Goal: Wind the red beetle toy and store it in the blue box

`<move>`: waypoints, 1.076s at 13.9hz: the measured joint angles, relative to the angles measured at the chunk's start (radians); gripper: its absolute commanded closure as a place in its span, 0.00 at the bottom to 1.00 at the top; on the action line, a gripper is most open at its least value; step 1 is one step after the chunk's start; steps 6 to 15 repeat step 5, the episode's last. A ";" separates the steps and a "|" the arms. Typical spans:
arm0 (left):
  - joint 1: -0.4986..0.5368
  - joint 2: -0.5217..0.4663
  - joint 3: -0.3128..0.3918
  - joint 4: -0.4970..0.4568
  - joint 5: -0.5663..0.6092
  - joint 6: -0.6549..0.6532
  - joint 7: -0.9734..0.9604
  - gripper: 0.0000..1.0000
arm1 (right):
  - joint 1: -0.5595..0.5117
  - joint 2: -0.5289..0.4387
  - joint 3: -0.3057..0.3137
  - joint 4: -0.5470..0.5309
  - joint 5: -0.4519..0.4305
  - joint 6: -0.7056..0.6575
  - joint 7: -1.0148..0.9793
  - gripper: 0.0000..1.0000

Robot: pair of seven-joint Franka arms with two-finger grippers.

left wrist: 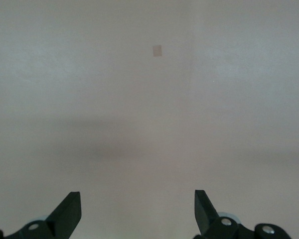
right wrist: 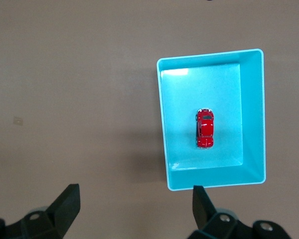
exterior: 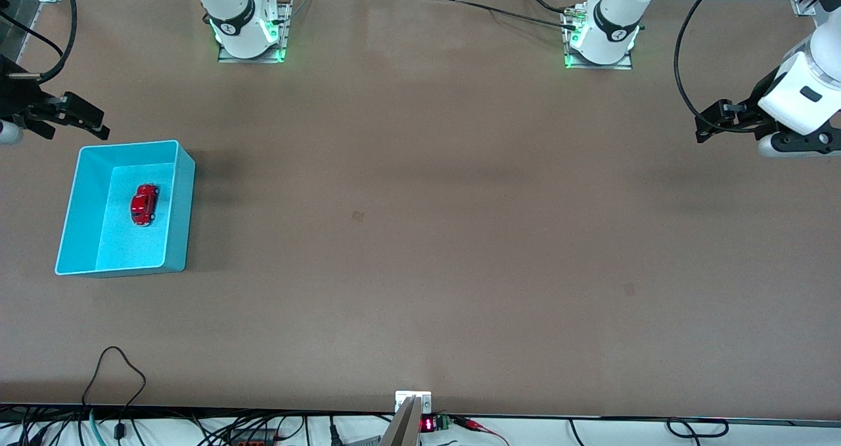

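Observation:
The red beetle toy (exterior: 144, 204) lies on the floor of the blue box (exterior: 180, 219), which stands at the right arm's end of the table. Both show in the right wrist view, the toy (right wrist: 205, 128) inside the box (right wrist: 162, 124). My right gripper (exterior: 92, 123) is open and empty, raised above the table just past the box's rim on the side toward the robot bases; its fingertips (right wrist: 70, 199) frame bare table. My left gripper (exterior: 706, 127) is open and empty, raised at the left arm's end of the table, over bare table (left wrist: 134, 204).
Two small pale marks (exterior: 357, 217) lie on the brown table top. Cables (exterior: 112, 374) run along the table edge nearest the front camera. The arm bases (exterior: 250, 32) stand along the table edge farthest from the front camera.

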 measured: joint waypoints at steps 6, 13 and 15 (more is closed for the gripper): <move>0.000 0.000 0.000 0.000 0.000 0.000 0.000 0.00 | 0.000 -0.003 0.000 0.005 0.000 -0.038 0.000 0.00; 0.000 0.000 0.000 0.000 0.000 0.000 0.000 0.00 | 0.000 -0.003 0.000 0.005 0.000 -0.038 0.000 0.00; 0.000 0.000 0.000 0.000 0.000 0.000 0.000 0.00 | 0.000 -0.003 0.000 0.005 0.000 -0.038 0.000 0.00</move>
